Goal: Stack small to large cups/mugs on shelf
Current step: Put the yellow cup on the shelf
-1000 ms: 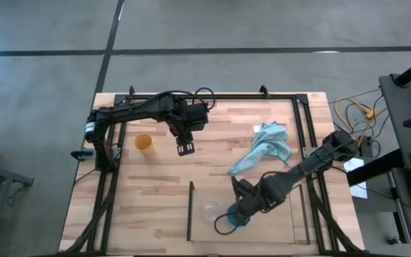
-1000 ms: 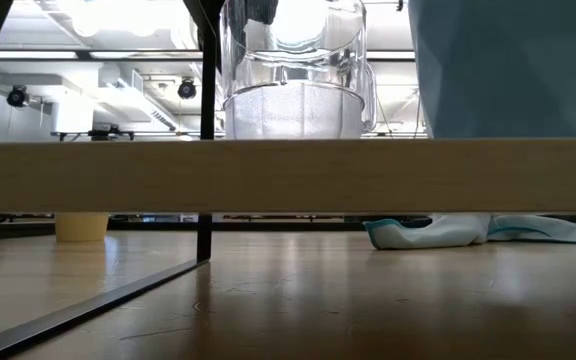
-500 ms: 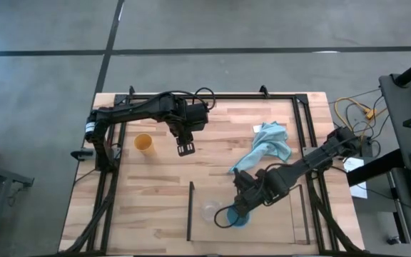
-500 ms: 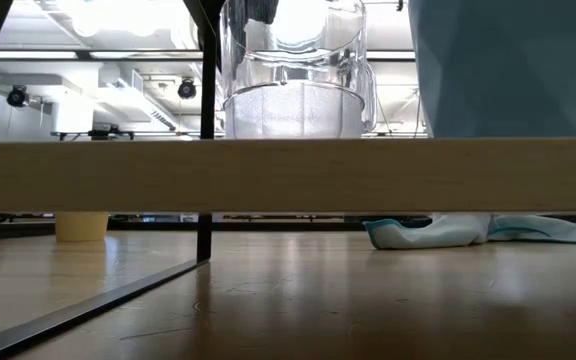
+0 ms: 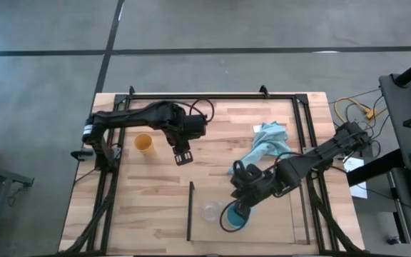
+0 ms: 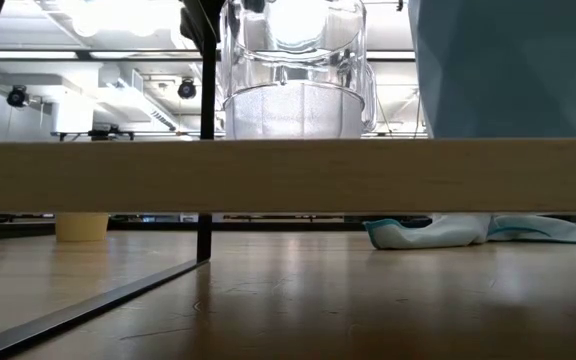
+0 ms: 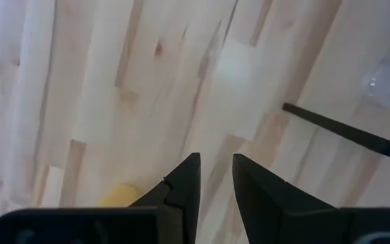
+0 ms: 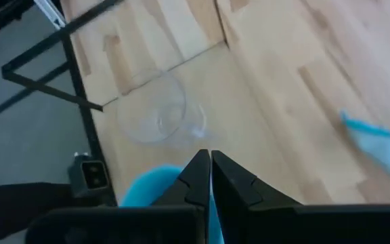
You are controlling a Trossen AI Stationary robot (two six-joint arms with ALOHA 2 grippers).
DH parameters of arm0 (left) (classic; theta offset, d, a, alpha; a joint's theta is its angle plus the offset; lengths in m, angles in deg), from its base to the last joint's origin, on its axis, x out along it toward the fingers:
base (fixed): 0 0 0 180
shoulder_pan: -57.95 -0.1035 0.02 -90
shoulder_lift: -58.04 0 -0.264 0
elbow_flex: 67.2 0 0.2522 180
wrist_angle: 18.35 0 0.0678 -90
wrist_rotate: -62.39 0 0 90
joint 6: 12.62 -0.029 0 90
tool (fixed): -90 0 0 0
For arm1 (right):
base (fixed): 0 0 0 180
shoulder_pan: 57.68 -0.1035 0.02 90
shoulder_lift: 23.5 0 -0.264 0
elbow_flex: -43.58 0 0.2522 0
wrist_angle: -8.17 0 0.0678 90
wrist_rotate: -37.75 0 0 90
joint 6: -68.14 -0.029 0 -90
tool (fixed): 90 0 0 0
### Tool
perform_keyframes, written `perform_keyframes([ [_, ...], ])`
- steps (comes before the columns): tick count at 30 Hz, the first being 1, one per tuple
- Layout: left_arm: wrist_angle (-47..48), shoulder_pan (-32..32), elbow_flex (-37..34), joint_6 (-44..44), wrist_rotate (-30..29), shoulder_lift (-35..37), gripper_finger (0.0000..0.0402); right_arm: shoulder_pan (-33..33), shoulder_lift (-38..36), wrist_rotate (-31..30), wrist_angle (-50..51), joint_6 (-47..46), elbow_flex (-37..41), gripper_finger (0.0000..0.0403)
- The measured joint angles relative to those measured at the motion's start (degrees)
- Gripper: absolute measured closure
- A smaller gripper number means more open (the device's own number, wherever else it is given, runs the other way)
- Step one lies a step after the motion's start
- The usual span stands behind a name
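The light blue mug (image 5: 234, 218) and the clear cup (image 5: 210, 210) stand side by side on the shelf's wooden board (image 6: 288, 175), between its dark end pieces (image 5: 190, 210). The yellow-orange cup (image 5: 144, 142) stands on the table at the far left. My right gripper (image 5: 238, 204) is just over the mug's far side, fingers shut (image 8: 208, 160), and the mug (image 8: 151, 190) shows beneath them. My left gripper (image 5: 183, 155) is open over bare table, to the right of the yellow-orange cup (image 7: 120, 196). My right gripper slants down over the mug's rim from the table's far right. Its own fingers hide the place, so I cannot tell whether it touches the mug. The mug stands upright on the board.
A light blue cloth (image 5: 268, 146) lies crumpled at the far right of the table. The large black frame (image 5: 212, 96) runs around the tabletop. Bare wood lies between the yellow-orange cup and the shelf.
My right gripper has drawn back from the mug toward the far edge, and more of the mug shows now. The mug and the clear cup have stayed put. My left gripper has shifted a little toward the near edge.
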Motion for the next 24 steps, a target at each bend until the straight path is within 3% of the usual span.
perform_keyframes([
  [6, 0.0, 1.2, -0.2, 1.3, 0.0, 1.2, 0.0329, 2.0, -0.4, 0.1, -0.3, 9.9, 0.0, 0.0385],
  [14, -0.1, 1.4, -1.0, 4.3, 0.0, 2.4, 0.0322, 4.6, -0.8, 2.5, 0.1, 19.8, 0.0, 0.0338],
  [24, 0.0, 1.4, -15.0, 18.1, -3.0, 5.5, 0.0260, 6.5, -3.1, 2.1, 0.2, 26.3, 0.0, 0.0302],
])
